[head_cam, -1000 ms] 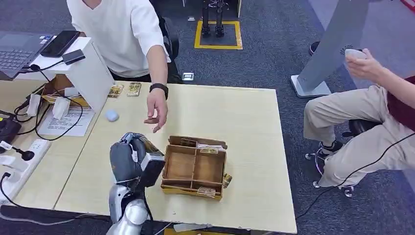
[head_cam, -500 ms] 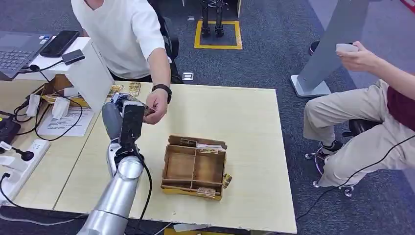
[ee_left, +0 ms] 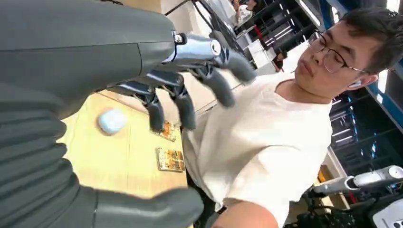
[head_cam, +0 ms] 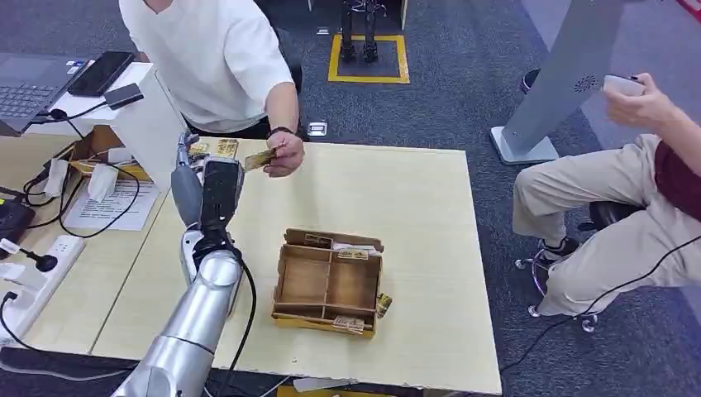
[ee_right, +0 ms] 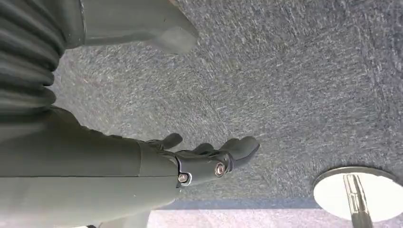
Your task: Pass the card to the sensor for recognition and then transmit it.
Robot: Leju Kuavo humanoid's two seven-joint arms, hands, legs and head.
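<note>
A person in a white shirt sits at the table's far side and holds a gold card (head_cam: 259,159) in their hand (head_cam: 287,154). My left hand (head_cam: 211,194) is raised over the table's left part, just short of that card, fingers spread and holding nothing (ee_left: 142,71). Past my fingers (ee_left: 216,83) a small white round sensor puck (ee_left: 112,121) lies on the tabletop, with two more cards (ee_left: 170,159) beyond it near the far edge (head_cam: 225,149). A wooden compartment box (head_cam: 329,281) with cards along its rims sits mid-table. My right hand (ee_right: 157,161) hangs over grey carpet, fingers apart and empty.
A white stand (head_cam: 149,124) with a phone (head_cam: 103,73), a laptop (head_cam: 29,83), cables and a power strip (head_cam: 33,277) crowd the left desk. A second person (head_cam: 628,190) sits at the right holding a white device (head_cam: 624,85). A grey post (head_cam: 562,74) stands behind.
My left hand rose from beside the box toward the person's hand. The person took the card there and drew it back toward the far edge.
</note>
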